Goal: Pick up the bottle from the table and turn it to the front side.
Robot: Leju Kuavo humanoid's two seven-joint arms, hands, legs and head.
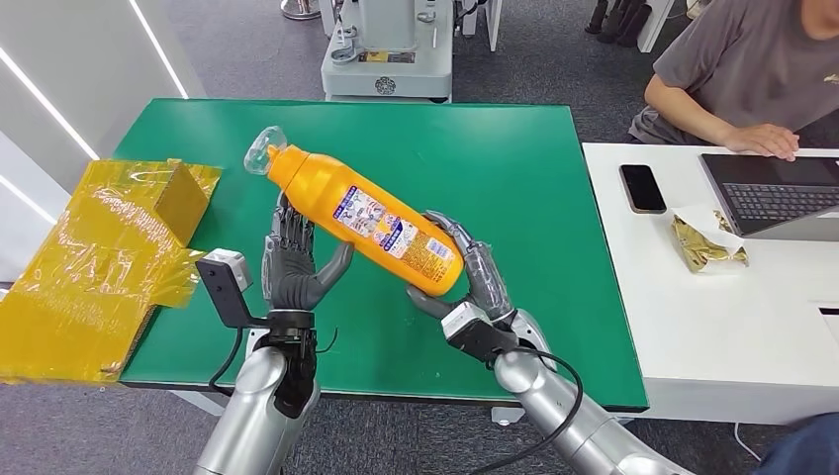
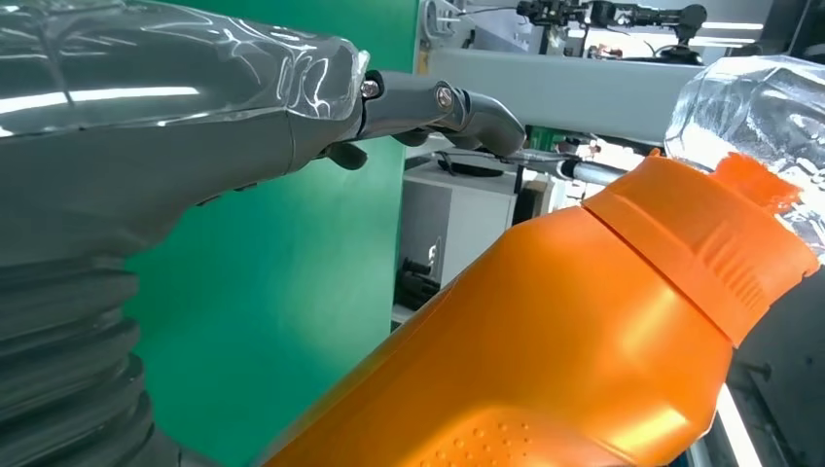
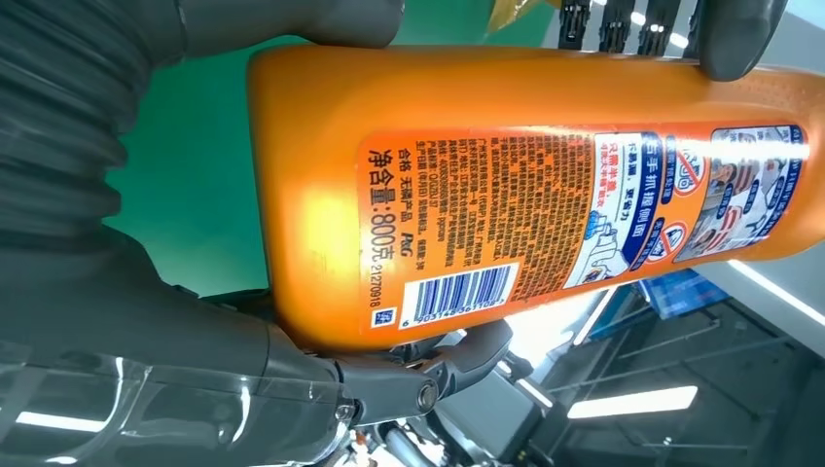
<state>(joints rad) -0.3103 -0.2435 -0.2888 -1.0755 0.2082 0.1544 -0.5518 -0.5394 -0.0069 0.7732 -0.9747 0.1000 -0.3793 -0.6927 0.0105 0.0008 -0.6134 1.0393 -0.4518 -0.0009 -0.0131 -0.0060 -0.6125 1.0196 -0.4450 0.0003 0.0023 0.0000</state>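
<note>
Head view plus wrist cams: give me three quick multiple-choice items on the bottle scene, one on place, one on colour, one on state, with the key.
1. Where is the orange bottle?
A. Lying flat on the green table
B. Lifted above the table
C. On the white desk

2. What colour is the bottle's cap?
A. Clear
B. Red
C. Black

3. Which robot hand grips the bottle's base end?
A. Left robot hand
B. Right robot hand
C. Neither

Key: 1 B, it hangs tilted between both hands over the green top. 2 A, the see-through cap shows in the left wrist view. 3 B, its fingers wrap the barcode end in the right wrist view.
</note>
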